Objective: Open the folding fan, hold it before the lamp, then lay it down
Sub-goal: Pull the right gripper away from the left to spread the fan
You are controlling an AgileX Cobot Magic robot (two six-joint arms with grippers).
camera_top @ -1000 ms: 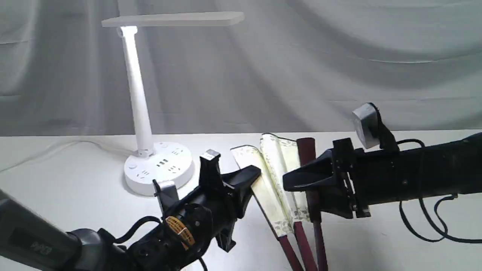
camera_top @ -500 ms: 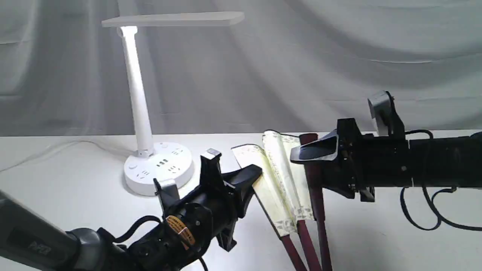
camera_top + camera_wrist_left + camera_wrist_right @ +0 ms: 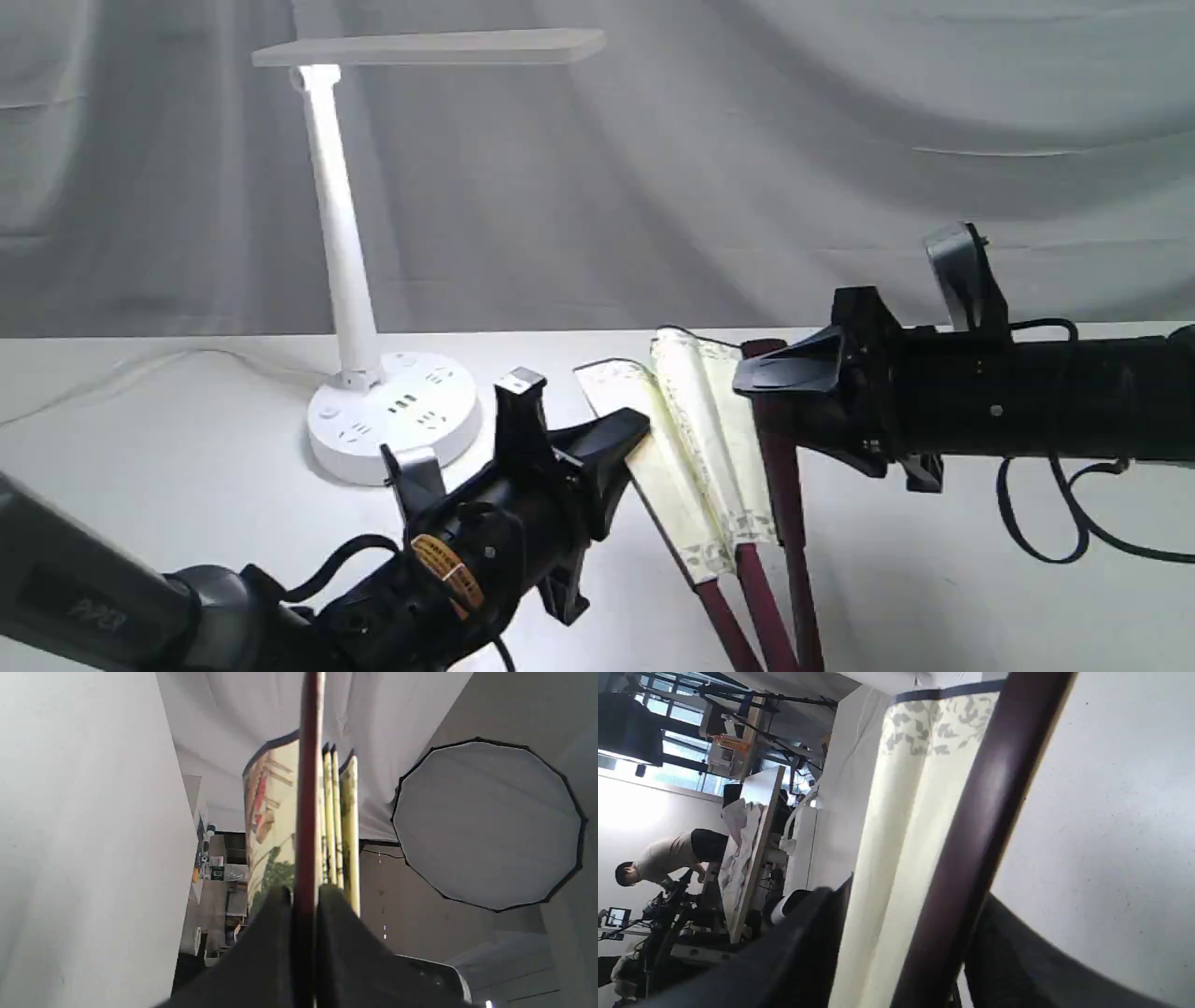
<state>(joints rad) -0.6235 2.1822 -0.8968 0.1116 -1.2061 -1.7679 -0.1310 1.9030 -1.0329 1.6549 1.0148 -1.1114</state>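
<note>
The folding fan (image 3: pixel 695 448) stands partly open over the white table, with cream pleats and dark maroon guards. My left gripper (image 3: pixel 624 446) is shut on its left guard; in the left wrist view the fingers (image 3: pixel 280 933) pinch the maroon guard (image 3: pixel 308 788) in front of the leaf (image 3: pixel 273 821). My right gripper (image 3: pixel 761 406) is open and straddles the right guard near its top. The right wrist view shows that guard (image 3: pixel 985 812) and a cream fold (image 3: pixel 896 812) between the spread jaws of the right gripper (image 3: pixel 915 891). The white lamp (image 3: pixel 341 233) stands at the back left, lit.
The lamp's round base (image 3: pixel 397 415) sits just left of my left gripper, and its cable (image 3: pixel 140 369) trails off to the left. A grey cloth backdrop hangs behind the table. Loose black cables (image 3: pixel 1055 523) droop under my right arm.
My right gripper has turned and shifted slightly right to sit at the top of the right guard, its jaws narrowing. The left gripper and its guard have stayed put.
</note>
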